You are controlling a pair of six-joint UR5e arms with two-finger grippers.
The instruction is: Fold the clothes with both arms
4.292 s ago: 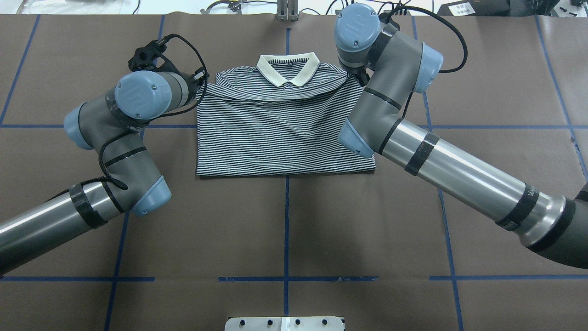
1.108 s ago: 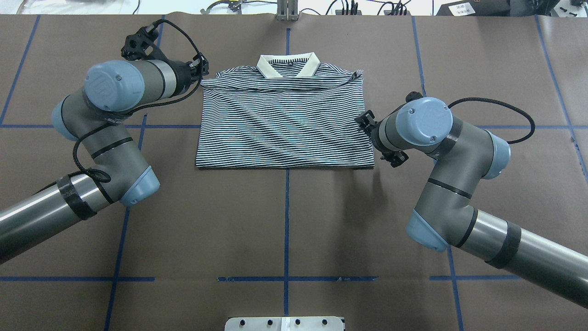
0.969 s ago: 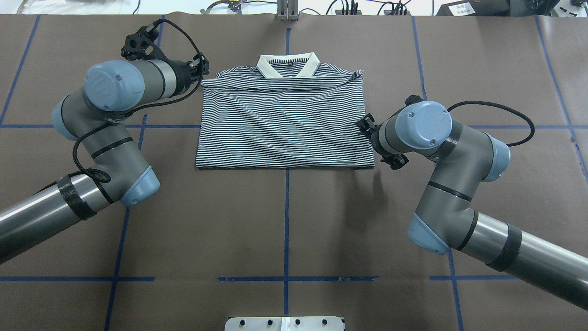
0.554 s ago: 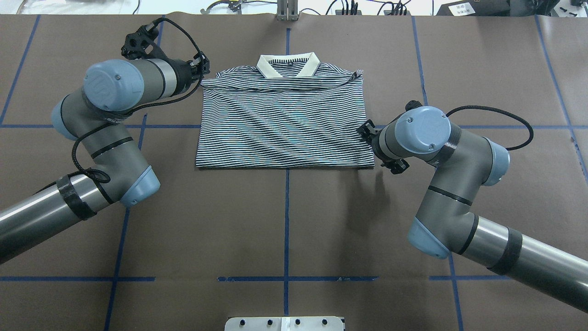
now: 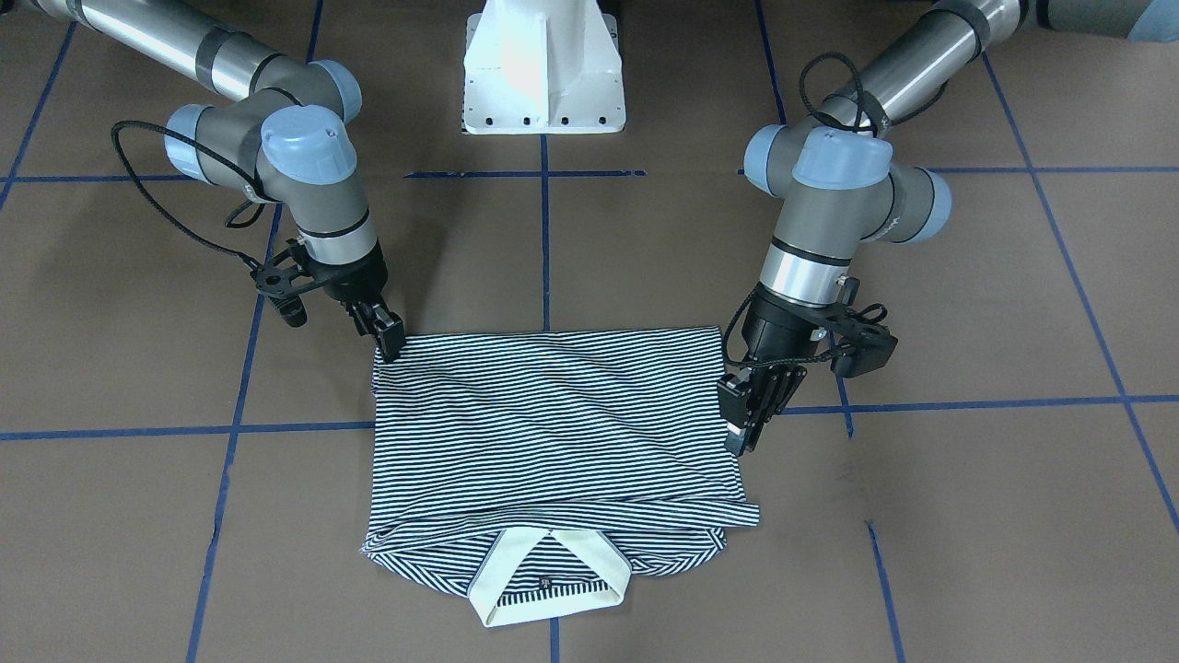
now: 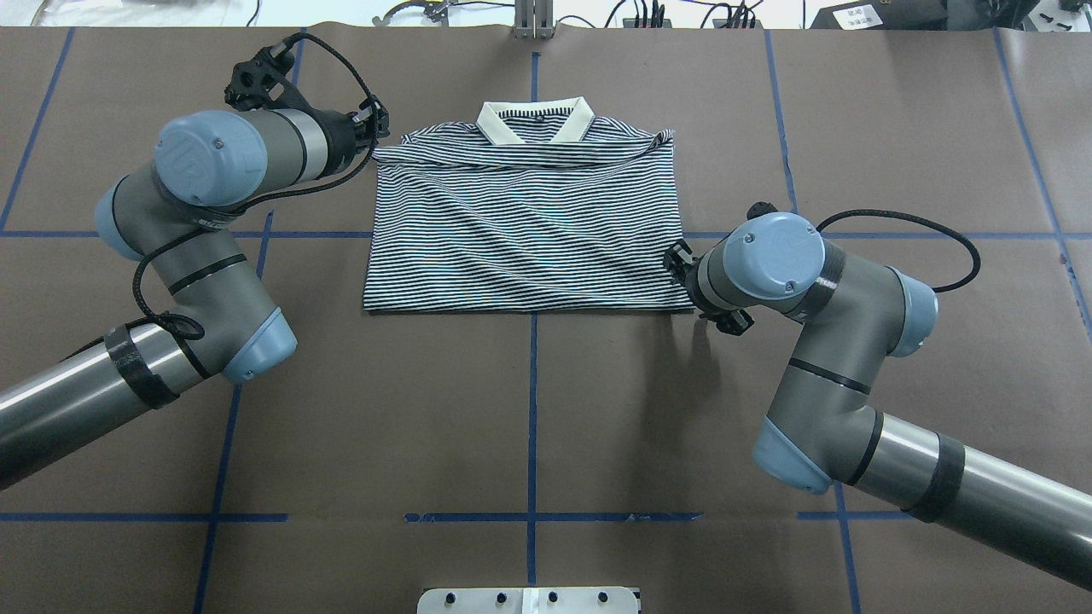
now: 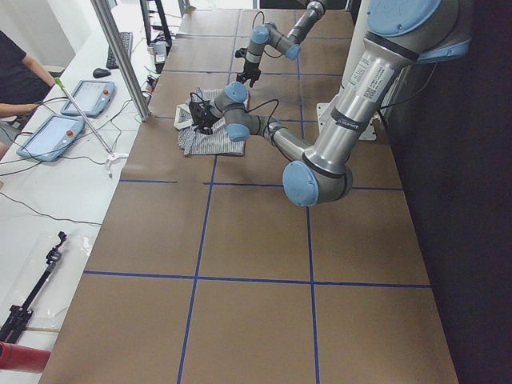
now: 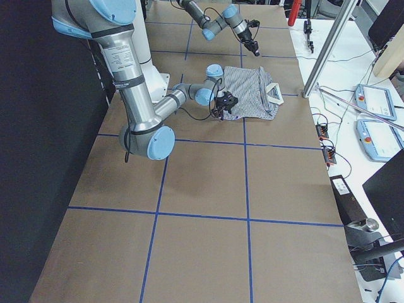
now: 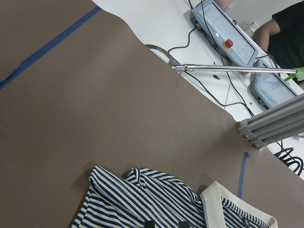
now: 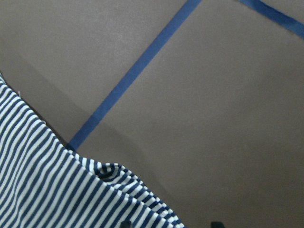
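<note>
The striped polo shirt (image 6: 525, 234) lay folded flat on the brown bench (image 6: 640, 409), its cream collar (image 6: 534, 128) on the side away from the robot. The right gripper (image 5: 389, 343) sat at the shirt's near right corner, its jaws spread wide over the cloth edge. The left gripper (image 5: 740, 428) hovered above the shirt's left side near the shoulder. Its jaws stood slightly parted, with nothing between them.

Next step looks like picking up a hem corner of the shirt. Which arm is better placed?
Right. The right gripper is at the shirt's hem corner on its side; the left gripper sits by the far shoulder, near the collar.
</note>
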